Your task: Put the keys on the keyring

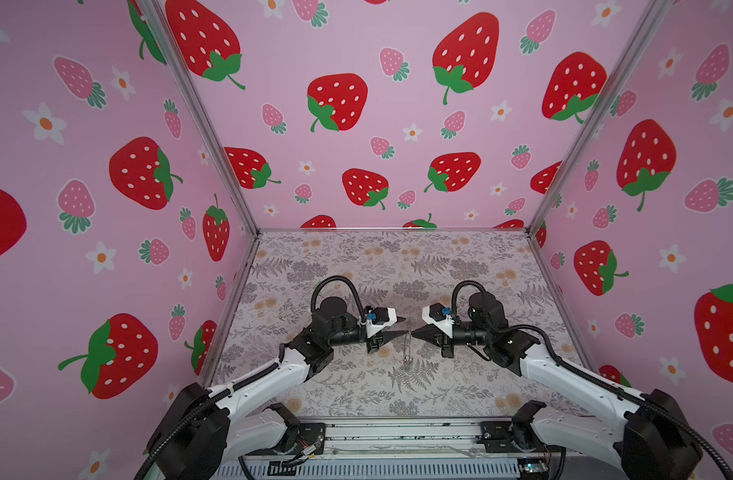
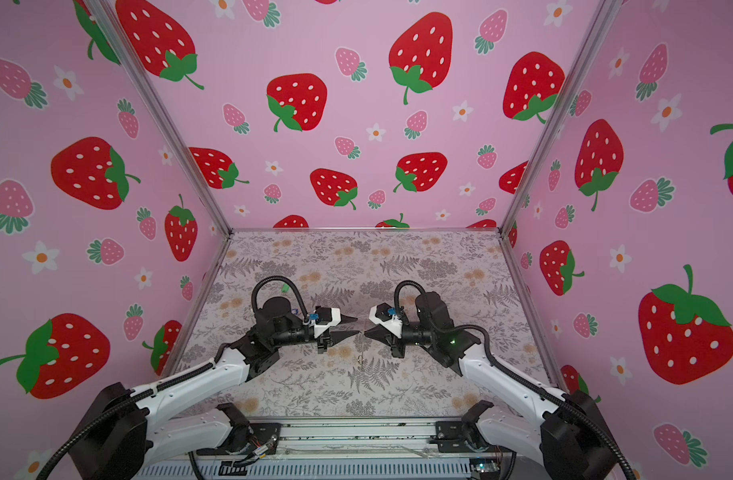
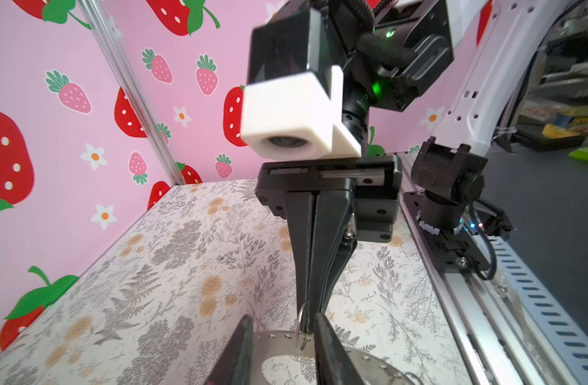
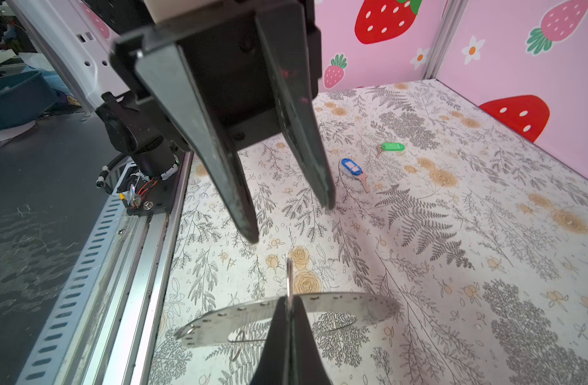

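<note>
The right hand is pressed together on a small wire ring, gripped edge-on at the very tips. The keyring, a flat grey disc with small holes along its rim, hangs from that wire ring below the hand, over the middle of the table. I cannot tell whether its lower edge touches the surface.

The left hand faces it tip to tip, its fingers spread and holding nothing. In the left wrist view they stand either side of the right hand's tips and the wire ring.

Neither key is on the ring yet. The blue key and the green key lie flat, close together but apart, behind the left hand toward the table's far left corner. In a top view the green one and a bit of the blue one show, through the left arm's cable loop.

The step looks like the left hand leaving the ring to the right hand for a moment, then gripping it again. To do it well:

- The left hand should move straight along its own line, so neither finger clips the wire ring or sets the disc swinging.
- The right hand's pinch is slight, on thin wire, so it should hold firm and level.
- For later, the blue key is the nearer one.
- Gripping it by the plastic head would leave its attaching end free.
</note>
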`<state>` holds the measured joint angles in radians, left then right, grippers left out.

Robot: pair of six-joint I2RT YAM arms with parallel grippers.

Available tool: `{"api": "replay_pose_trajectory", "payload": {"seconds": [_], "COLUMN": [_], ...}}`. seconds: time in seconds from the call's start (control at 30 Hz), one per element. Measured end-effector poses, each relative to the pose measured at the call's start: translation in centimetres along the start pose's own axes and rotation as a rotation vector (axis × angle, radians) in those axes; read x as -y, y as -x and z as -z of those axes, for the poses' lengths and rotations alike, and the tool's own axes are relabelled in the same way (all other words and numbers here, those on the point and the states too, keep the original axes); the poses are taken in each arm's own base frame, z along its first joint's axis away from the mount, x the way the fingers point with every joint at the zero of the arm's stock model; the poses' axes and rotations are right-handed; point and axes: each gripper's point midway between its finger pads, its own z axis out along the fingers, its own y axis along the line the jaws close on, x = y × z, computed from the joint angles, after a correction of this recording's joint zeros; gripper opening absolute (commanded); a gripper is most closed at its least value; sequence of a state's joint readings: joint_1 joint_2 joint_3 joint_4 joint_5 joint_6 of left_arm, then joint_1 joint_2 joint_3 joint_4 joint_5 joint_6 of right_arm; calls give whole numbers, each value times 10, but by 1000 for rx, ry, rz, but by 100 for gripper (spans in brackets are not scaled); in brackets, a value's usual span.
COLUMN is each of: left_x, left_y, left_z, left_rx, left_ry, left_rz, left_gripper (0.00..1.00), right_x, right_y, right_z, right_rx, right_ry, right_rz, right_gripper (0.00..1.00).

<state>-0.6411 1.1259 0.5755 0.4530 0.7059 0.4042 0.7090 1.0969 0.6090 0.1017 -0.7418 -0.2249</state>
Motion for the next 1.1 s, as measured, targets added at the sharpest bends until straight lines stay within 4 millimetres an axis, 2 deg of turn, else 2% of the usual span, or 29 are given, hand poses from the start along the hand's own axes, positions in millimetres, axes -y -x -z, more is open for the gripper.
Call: {"api": "replay_pose_trajectory", "payload": {"seconds": [0.2, 0.43, 0.73, 1.1], "left_x": [-8, 4, -2, -9], "left_y": [6, -10, -27, -39], "left_z": [4, -10, -16, -28], "left_rx": [-104, -257, -398, -469], "left_ry": [13, -4, 67, 121], "left_rz": [-126, -250, -349, -370], "left_gripper": [32, 31, 30, 27], "right_x": [11, 23, 24, 18], "right_y": [4, 1, -3, -15], "right_z": [-1, -4, -1, 0], "right_rx": [-83, -205, -330, -404], "right_ry": [-18, -33, -43, -36], "right_rz": [-22, -83, -140, -165], "right_gripper": [0, 0, 0, 0]}}
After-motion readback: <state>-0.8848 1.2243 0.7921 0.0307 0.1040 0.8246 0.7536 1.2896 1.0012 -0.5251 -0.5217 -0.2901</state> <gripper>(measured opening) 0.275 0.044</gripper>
